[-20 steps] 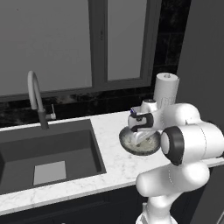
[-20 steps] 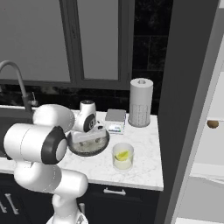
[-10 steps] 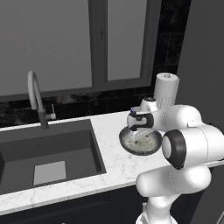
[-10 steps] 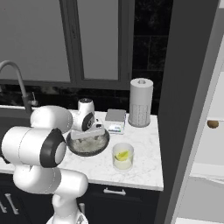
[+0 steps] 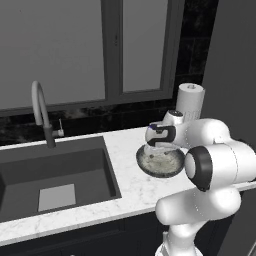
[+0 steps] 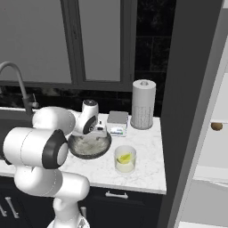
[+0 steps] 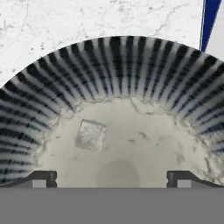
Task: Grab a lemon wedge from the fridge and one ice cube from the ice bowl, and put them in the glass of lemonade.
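**Gripper over the ice bowl, fingers spread wide, holding nothing**

Hanging low above the ice bowl (image 6: 89,146) on the marble counter (image 6: 147,164), gripper (image 7: 112,177) pointed straight down into it. In the hand view, two dark fingertips (image 7: 41,177) set far apart at the bottom edge, with nothing between them. Directly below, the bowl's speckled whitish floor ringed by its dark-and-white striped inner wall. One ice cube (image 7: 90,134) lying on that floor, a pale square block, left of the midline between the fingertips and apart from both.

In the left base view, the gripper (image 5: 161,145) just above the bowl (image 5: 160,162), the arm's white elbow bulking large in front to the right. Sink (image 5: 55,175) sunk into the counter to the left, with a curved grey faucet (image 5: 41,112) at its far edge.

In the right base view, the glass of lemonade (image 6: 124,159) standing just right of the bowl and nearer, close to but apart from its rim. Lemon wedge (image 6: 124,157) already inside the glass, yellow against the pale liquid. Beyond the bowl, a small grey scale-like box (image 6: 117,122), and right of that a tall white paper towel roll (image 6: 143,104) near the wall. Fridge (image 6: 196,111) at the far right, door open, white shelves showing, a small round brown item (image 6: 217,126) on one shelf.
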Tool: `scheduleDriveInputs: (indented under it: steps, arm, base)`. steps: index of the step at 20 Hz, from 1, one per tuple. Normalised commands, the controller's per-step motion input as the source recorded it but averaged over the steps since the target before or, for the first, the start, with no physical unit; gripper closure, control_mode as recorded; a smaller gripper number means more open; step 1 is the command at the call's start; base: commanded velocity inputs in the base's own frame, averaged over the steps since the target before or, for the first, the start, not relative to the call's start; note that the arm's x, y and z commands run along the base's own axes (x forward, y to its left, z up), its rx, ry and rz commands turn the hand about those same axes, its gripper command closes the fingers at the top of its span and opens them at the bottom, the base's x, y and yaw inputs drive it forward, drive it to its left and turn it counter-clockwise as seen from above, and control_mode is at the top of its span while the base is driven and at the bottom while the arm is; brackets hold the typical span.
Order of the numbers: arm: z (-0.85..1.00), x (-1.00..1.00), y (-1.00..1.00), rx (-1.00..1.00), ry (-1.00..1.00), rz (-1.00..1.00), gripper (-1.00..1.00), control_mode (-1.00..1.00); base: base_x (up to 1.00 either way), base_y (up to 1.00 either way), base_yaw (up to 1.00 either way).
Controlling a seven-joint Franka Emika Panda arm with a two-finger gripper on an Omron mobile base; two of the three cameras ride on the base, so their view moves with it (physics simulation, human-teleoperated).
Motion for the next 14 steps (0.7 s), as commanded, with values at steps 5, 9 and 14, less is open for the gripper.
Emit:
scheduleDriveInputs:
  steps: [5,9,14]
  arm:
    - [-0.11,0.15,0.42,0.0,-0.03,-0.1,-1.0,-1.0]
    - [-0.3,0.22,0.1,0.0,-0.01,-0.11,-1.0,-1.0]
    - [-0.01,0.14,-0.11,0.01,-0.03,-0.04,-1.0,-1.0]
  base:
    - [0.0,0.0,0.0]
    - [0.0,0.0,0.0]
    - [0.0,0.0,0.0]
